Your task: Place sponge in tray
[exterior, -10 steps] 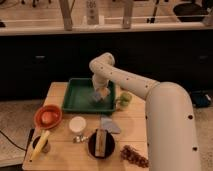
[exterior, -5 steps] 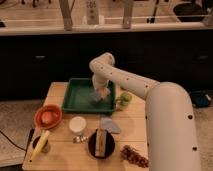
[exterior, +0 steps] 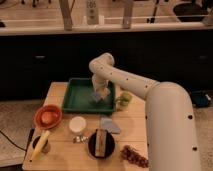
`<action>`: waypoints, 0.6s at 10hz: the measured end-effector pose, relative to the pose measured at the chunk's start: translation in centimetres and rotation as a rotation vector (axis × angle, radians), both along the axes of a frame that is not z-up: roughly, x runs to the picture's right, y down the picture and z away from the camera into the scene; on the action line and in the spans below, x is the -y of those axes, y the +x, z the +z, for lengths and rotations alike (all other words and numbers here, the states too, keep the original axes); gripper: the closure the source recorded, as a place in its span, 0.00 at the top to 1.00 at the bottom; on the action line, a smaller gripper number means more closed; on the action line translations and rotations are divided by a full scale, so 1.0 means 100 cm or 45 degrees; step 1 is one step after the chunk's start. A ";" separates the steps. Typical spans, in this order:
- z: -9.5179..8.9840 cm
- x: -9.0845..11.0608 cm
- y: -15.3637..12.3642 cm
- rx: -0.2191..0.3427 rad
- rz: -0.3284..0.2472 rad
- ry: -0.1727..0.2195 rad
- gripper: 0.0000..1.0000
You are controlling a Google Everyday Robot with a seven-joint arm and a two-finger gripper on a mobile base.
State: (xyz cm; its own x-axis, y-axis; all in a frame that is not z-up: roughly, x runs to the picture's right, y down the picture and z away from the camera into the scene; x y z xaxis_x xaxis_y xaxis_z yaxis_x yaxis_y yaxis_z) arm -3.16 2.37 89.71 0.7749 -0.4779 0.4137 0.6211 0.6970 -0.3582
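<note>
The dark green tray [exterior: 75, 97] sits at the back middle of the wooden table. My gripper [exterior: 99, 95] hangs over the tray's right half, at the end of the white arm that reaches in from the right. A small pale blue-grey sponge [exterior: 96, 96] sits at the gripper's tip, just above or on the tray floor; I cannot tell whether it is still held.
A pale blue wedge [exterior: 110, 125] lies in front of the tray. A tan block in a black bowl [exterior: 101, 143], a white cup [exterior: 77, 124], an orange-red bowl [exterior: 48, 116], a banana [exterior: 40, 145], a green cup [exterior: 123, 100] and a dark snack [exterior: 134, 156] stand around.
</note>
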 end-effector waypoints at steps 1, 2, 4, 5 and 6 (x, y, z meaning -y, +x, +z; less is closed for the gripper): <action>0.000 0.000 -0.001 0.002 -0.003 0.003 0.63; -0.001 0.000 -0.002 0.003 -0.007 0.006 0.73; -0.002 0.000 -0.003 0.017 -0.017 0.007 0.80; -0.003 -0.001 -0.004 0.025 -0.022 0.004 0.80; -0.004 -0.001 -0.006 0.035 -0.030 0.003 0.80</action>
State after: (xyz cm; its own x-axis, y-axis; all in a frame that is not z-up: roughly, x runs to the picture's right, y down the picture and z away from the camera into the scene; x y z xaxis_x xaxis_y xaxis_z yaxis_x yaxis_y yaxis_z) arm -3.73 2.46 89.36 0.7517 -0.4970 0.4335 0.6471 0.6829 -0.3389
